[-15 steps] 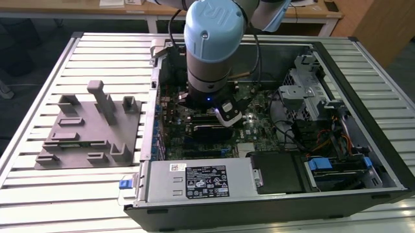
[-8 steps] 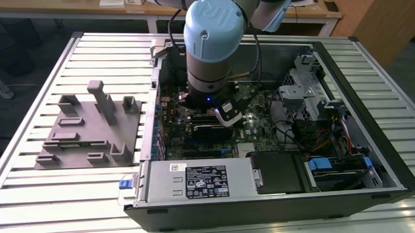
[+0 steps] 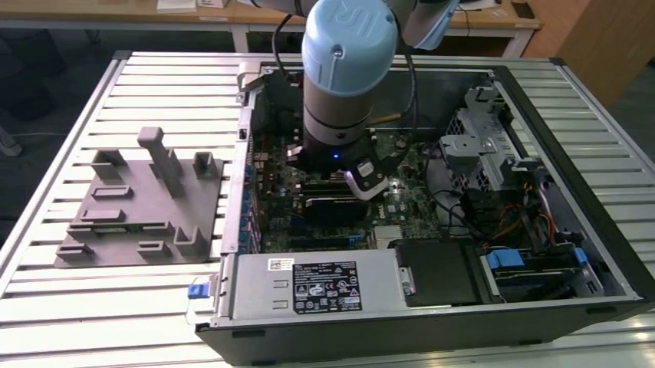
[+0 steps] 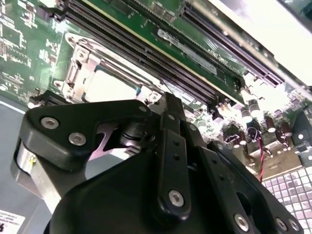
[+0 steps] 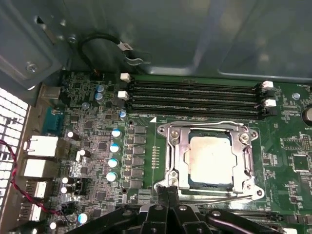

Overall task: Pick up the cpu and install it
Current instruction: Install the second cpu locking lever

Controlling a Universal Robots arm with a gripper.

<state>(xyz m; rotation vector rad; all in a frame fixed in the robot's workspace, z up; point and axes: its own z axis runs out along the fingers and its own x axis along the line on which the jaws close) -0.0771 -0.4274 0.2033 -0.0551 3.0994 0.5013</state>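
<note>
Pincer (image 5: pixel 168 202) sits closest to the lens: black linkage and fingers (image 4: pixel 168 146) drawn together into one narrow tip, nothing held between them in both wrist views. It hangs just off the near edge of the socket frame (image 5: pixel 170 141), close above the board, probably so the cameras can look straight down onto the socket.

The cpu (image 5: pixel 210 157) lies flat in the socket, pale metal top up, square to the frame and ringed by the metal bracket on all sides. It looks seated in its recess rather than resting on top; whether it's latched I can't tell.

Beyond it: memory slots (image 5: pixel 195 97) run parallel to the socket, motherboard (image 5: pixel 97 146) lies flat in the open computer case (image 3: pixel 573 138).

Exterior view: arm (image 3: pixel 343 77) reaches straight down into the case. Grey fixture blocks (image 3: pixel 143 199) sit on the slatted surface (image 3: pixel 61 307), at that view's left, well apart from the case.
</note>
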